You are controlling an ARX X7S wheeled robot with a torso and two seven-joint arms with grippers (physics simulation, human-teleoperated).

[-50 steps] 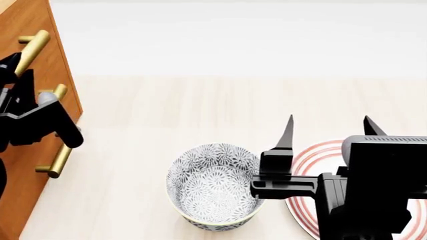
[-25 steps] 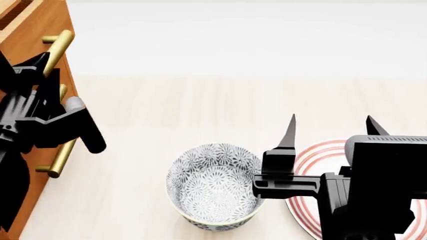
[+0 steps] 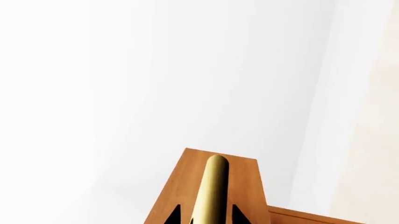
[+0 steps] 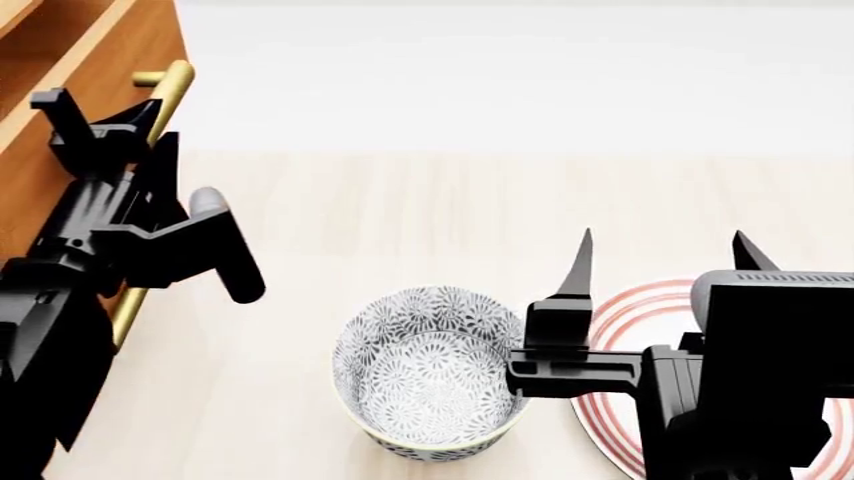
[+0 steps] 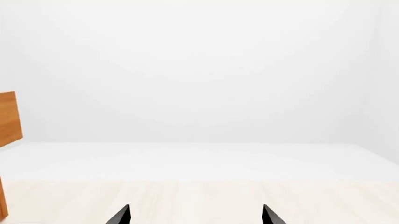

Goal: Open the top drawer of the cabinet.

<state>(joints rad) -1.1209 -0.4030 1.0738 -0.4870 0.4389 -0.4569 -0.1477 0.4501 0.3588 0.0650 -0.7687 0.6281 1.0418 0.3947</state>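
The cabinet [image 4: 24, 190] stands at the far left of the head view. Its top drawer [image 4: 107, 50] is pulled out, and plain wood shows inside it. My left gripper [image 4: 104, 128] is shut on the drawer's brass bar handle [image 4: 171, 85]. In the left wrist view the handle [image 3: 213, 186] runs between the two black fingertips [image 3: 173, 217] of that gripper [image 3: 207, 217], in front of the drawer front [image 3: 246, 186]. My right gripper [image 4: 661, 248] is open and empty, with its fingers pointing away from me over the floor; it also shows in the right wrist view [image 5: 195, 217].
A patterned grey bowl [image 4: 424, 372] sits on the light wooden floor, just left of my right gripper. A plate with red rings [image 4: 621, 320] lies under my right arm. A lower drawer's brass handle [image 4: 128, 312] shows beneath my left arm. A white wall is behind.
The top drawer has slid out towards the right of the head view, with my left gripper on its handle. Its wooden inside has come into sight. The right arm has not moved.
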